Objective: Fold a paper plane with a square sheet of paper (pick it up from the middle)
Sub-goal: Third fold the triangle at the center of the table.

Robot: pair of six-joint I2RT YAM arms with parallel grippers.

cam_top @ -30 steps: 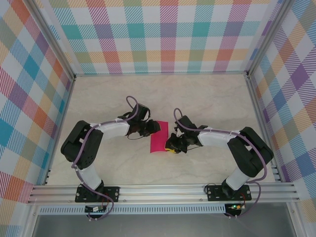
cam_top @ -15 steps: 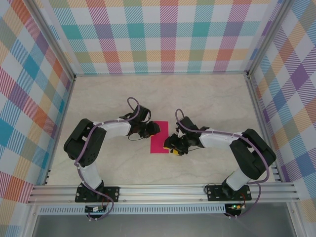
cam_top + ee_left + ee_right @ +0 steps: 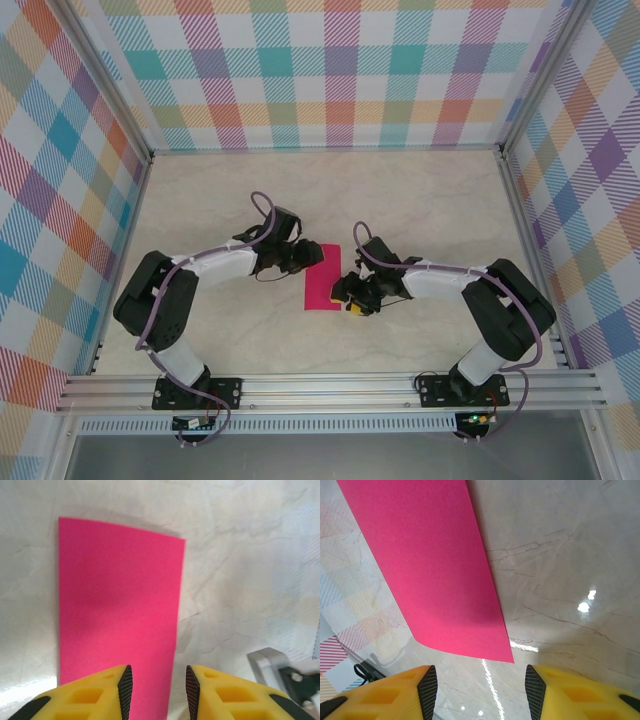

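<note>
The square sheet of paper is magenta-pink and lies as a narrow upright rectangle on the marble table between the two arms. My left gripper sits at the sheet's upper left edge. In the left wrist view its jaws stand a little apart, the paper stretches away flat, and its right edge runs between the pads. My right gripper is at the sheet's lower right. Its jaws are wide open and empty, just short of the paper's near corner.
Plaid walls close in the table on three sides. An aluminium rail with both arm bases runs along the near edge. A grey metal part shows at the lower right of the left wrist view.
My right gripper has opened and let the paper go. The sheet's bowed lower edge now lies flatter. My left arm's elbow swung outward to the left while its gripper stayed by the paper.
</note>
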